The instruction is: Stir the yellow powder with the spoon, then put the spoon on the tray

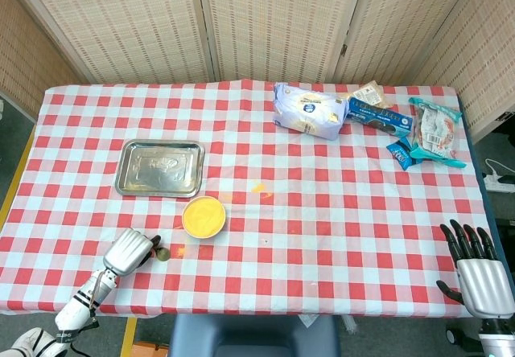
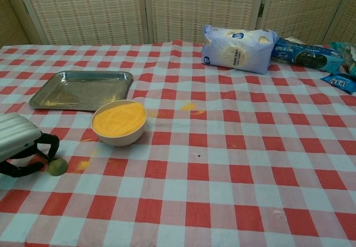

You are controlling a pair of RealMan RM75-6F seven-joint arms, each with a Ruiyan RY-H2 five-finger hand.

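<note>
A cream bowl (image 2: 119, 123) of yellow powder (image 1: 203, 215) stands in front of the steel tray (image 2: 82, 90), which sits left of centre (image 1: 159, 168). The spoon lies left of the bowl, its greenish bowl end (image 2: 57, 166) resting on the cloth (image 1: 162, 253). My left hand (image 2: 22, 147) covers the spoon's handle, and its dark finger and thumb curl in around it; the handle itself is hidden. In the head view the left hand (image 1: 129, 252) is at the table's front left. My right hand (image 1: 479, 281) hovers at the front right corner with its fingers spread, holding nothing.
Specks of spilled yellow powder (image 2: 189, 107) lie on the checked cloth right of the bowl and beside the spoon. A pale snack bag (image 2: 238, 48) and several other packets (image 1: 426, 132) lie along the far right of the table.
</note>
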